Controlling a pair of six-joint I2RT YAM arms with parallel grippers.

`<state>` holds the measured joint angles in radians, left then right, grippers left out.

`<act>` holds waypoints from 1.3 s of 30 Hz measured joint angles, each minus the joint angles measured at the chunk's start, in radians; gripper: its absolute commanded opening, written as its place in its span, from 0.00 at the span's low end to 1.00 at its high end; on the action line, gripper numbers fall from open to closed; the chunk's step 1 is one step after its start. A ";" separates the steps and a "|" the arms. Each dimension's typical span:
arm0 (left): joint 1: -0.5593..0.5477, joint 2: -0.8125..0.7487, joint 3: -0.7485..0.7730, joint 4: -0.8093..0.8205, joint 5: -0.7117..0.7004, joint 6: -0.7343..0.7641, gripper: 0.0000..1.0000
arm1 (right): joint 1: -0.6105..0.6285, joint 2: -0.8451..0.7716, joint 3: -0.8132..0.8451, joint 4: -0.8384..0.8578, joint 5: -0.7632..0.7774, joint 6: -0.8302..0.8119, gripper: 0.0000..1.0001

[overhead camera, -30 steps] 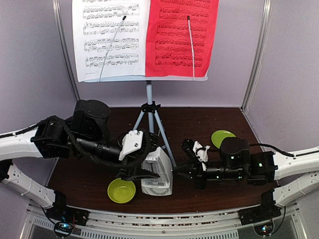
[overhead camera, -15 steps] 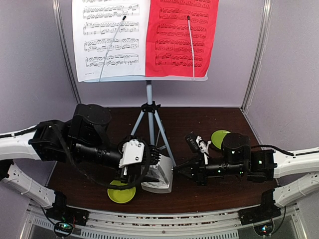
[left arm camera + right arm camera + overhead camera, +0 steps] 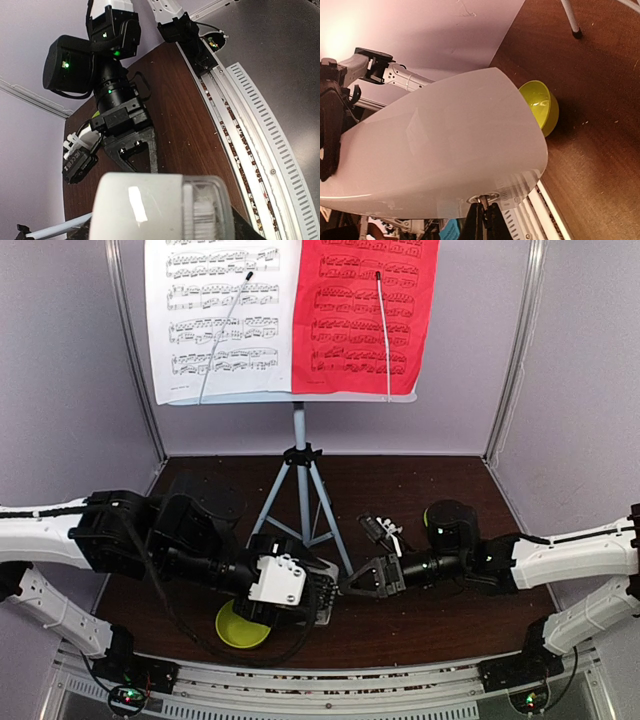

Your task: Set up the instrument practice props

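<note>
Metronome (image 3: pixel 150 205), cream and pyramid-shaped, sits clamped between my left jaws near the front middle of the dark wooden surface (image 3: pixel 420 480). It is tipped over on a slant rather than standing upright. From the left wrist view, its pale casing fills the bottom of the picture, close against the camera. My left arm (image 3: pixel 150 540) reaches in from the left side.

My right jaws are closed on the metronome's small metal winding key. Their tips come up to the metronome's smooth casing from the right side, and in the right wrist view that casing fills most of the picture.

A lime-green bowl (image 3: pixel 238 625) rests on the surface, partly hidden under my left wrist and just beside the metronome.

At the back, the music stand (image 3: pixel 298 425) rises upright on grey tripod legs (image 3: pixel 320 505), well apart from both jaws. A white sheet-music page (image 3: pixel 220 320) lies on the left half of its desk and a red page (image 3: pixel 365 315) on the right half, edges meeting. A thin wire arm crosses each page.
</note>
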<state>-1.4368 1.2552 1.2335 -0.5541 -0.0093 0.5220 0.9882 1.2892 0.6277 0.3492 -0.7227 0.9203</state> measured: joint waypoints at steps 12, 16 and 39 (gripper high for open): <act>-0.018 0.004 -0.006 0.006 -0.008 0.050 0.18 | -0.052 0.201 -0.116 0.568 -0.164 0.557 0.00; -0.019 0.003 -0.012 0.023 -0.006 0.060 0.17 | -0.053 0.287 -0.134 0.768 -0.170 0.751 0.00; 0.121 -0.023 -0.239 0.364 0.074 -0.135 0.10 | -0.136 0.033 -0.224 0.451 -0.125 0.587 0.90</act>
<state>-1.3159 1.2327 0.9947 -0.1898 0.0643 0.3866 0.8524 1.3220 0.4034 0.8005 -0.8478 1.5070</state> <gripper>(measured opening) 0.637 0.856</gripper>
